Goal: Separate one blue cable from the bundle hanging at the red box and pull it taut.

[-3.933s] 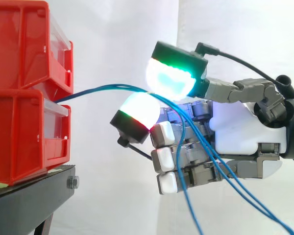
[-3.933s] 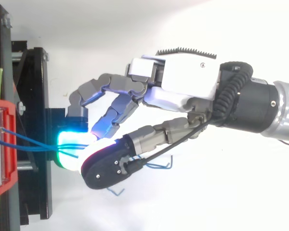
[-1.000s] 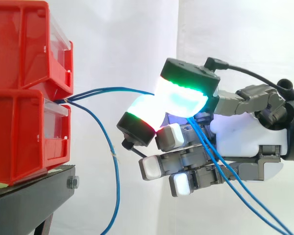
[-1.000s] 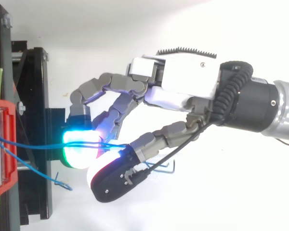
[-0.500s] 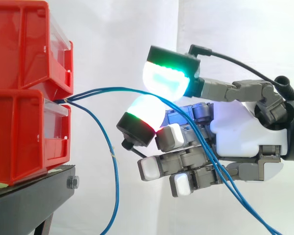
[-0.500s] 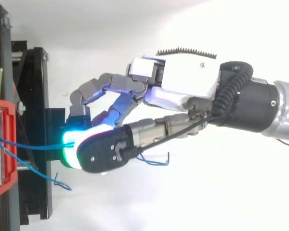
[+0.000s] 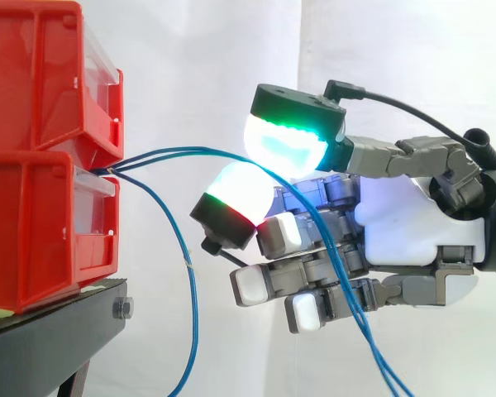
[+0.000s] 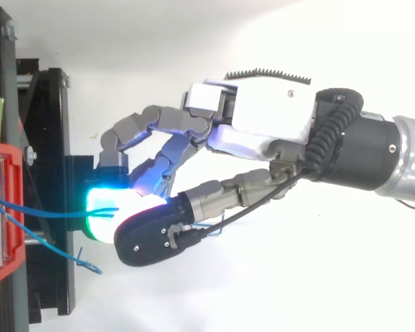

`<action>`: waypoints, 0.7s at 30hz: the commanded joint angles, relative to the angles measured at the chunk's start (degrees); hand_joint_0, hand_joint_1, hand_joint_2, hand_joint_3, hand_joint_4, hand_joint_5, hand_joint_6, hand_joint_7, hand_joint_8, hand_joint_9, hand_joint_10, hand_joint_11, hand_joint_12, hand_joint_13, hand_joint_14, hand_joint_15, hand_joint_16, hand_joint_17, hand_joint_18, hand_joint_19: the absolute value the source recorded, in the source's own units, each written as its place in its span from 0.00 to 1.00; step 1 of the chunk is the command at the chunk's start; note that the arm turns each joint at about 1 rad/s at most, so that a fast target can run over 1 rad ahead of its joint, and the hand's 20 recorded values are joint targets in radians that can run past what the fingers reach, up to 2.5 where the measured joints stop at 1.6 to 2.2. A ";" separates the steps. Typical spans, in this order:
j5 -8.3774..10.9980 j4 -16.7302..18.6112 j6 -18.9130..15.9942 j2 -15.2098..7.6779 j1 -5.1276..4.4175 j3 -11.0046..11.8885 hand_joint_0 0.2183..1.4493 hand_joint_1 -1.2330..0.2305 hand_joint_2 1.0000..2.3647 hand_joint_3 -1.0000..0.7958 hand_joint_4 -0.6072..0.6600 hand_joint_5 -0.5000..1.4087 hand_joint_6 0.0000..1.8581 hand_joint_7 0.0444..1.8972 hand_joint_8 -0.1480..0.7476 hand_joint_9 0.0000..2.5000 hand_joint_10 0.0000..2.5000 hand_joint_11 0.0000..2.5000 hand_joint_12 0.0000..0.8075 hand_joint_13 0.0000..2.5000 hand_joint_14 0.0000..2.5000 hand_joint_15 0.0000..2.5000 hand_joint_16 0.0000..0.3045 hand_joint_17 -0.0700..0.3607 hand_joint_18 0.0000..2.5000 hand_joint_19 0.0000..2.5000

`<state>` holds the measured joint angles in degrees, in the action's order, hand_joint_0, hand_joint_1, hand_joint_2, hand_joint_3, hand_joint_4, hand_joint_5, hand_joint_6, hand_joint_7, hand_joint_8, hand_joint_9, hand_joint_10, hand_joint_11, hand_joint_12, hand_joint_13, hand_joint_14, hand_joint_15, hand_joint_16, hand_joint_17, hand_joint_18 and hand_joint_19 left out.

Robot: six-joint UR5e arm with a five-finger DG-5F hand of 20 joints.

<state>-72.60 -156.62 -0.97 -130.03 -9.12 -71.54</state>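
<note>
Two blue cables (image 7: 198, 150) lie across the hand (image 7: 413, 223); whether they are held tight cannot be told. Only one should be kept, then pulled slowly.

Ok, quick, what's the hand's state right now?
Hand: shut, its glowing fingers pinching two thin blue cables; a third blue cable hangs loose from the red plastic bin.

Lab test rig, white curtain (image 7: 215, 66), red bins (image 7: 33, 124) (stacked) on black stand (image 7: 50, 339)
</note>
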 commanded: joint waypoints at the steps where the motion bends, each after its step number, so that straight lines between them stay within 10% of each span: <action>1: 0.00 0.00 0.00 -0.05 -0.02 0.00 0.45 0.23 0.01 0.35 0.54 0.15 0.47 0.56 0.48 0.34 0.01 0.33 0.41 0.30 0.01 0.23 0.14 0.38 0.32 0.27; 9: 0.00 0.00 0.00 0.03 -0.02 0.00 0.51 0.23 0.00 0.28 0.58 0.16 0.47 0.58 0.47 0.36 0.01 0.33 0.40 0.31 0.01 0.24 0.13 0.37 0.33 0.28; 21: 0.00 0.00 0.35 -0.05 -0.02 0.00 0.29 0.34 0.00 0.28 0.61 0.17 0.46 0.60 0.50 0.40 0.01 0.34 0.41 0.33 0.01 0.24 0.14 0.38 0.35 0.28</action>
<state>-72.60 -156.62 -0.63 -130.06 -9.14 -71.54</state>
